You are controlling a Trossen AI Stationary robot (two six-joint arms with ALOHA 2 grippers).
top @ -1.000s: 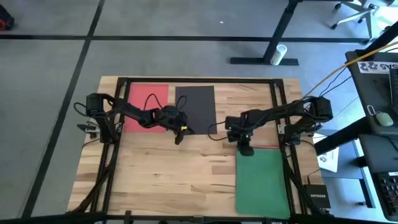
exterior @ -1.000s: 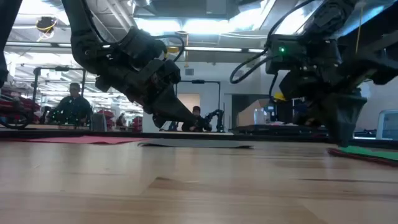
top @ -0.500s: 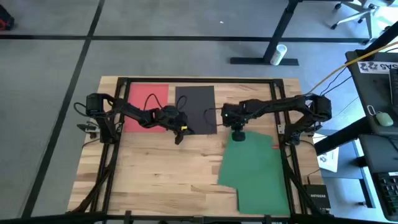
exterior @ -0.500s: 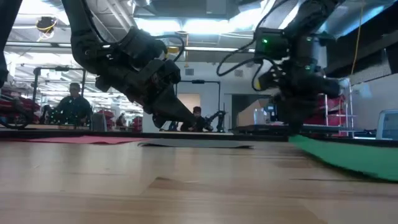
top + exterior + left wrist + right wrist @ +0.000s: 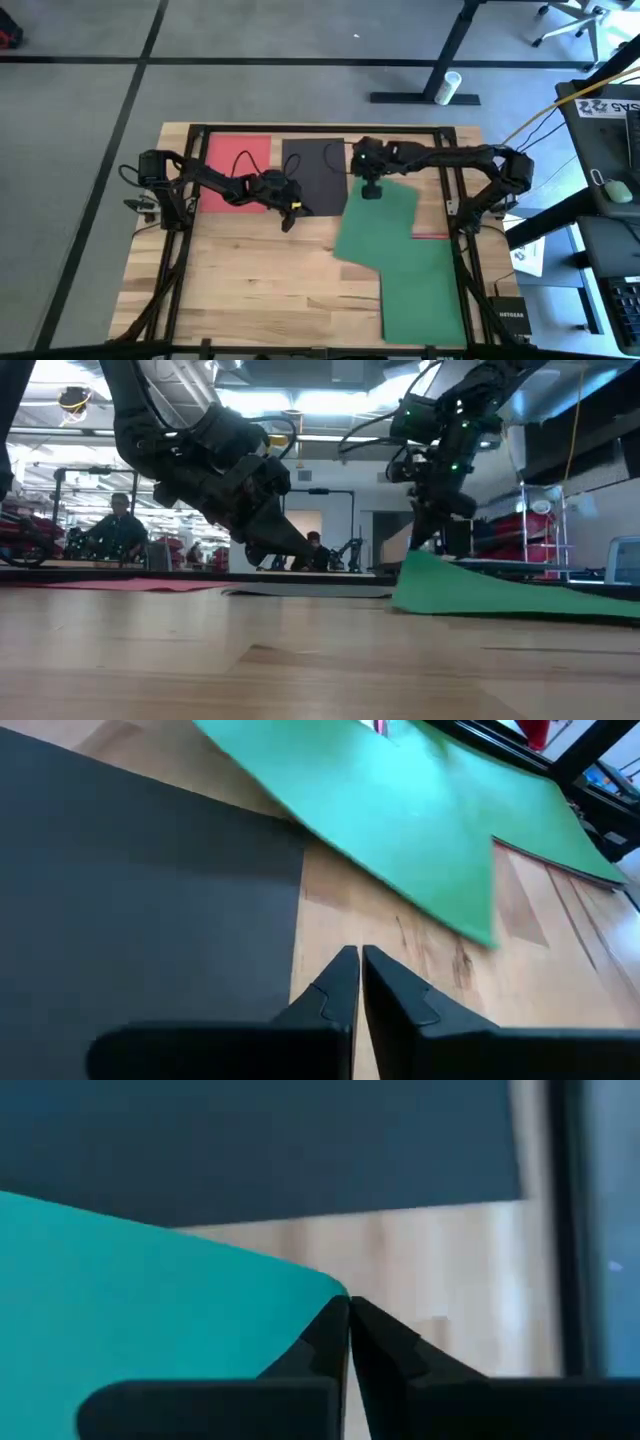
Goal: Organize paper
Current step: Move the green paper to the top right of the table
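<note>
The right hand [image 5: 371, 190] is pinched on a corner of the top green sheet [image 5: 375, 222], holding it skewed off the green sheet [image 5: 425, 295] below, probably to place it beside the black sheet [image 5: 313, 175]. The left hand [image 5: 288, 222], fingers together and empty, waits by the black and red sheets [image 5: 235, 170] on the bench [image 5: 260, 280].

Left arm: reaches from its base at the table's left edge toward the centre, low over the tabletop. Left two-finger gripper [image 5: 288, 222] sits near table middle, angled down; in the left wrist view its dark fingers [image 5: 335, 990] are pressed together with nothing between them.

Right arm: stretched from its base at the right edge, leftward along the far side of the table, elbow raised. Right two-finger gripper [image 5: 371, 189] points down at the far centre; the right wrist view shows its fingers [image 5: 330, 1335] closed, pinching the corner of a thin green paper sheet [image 5: 375, 225].
</note>
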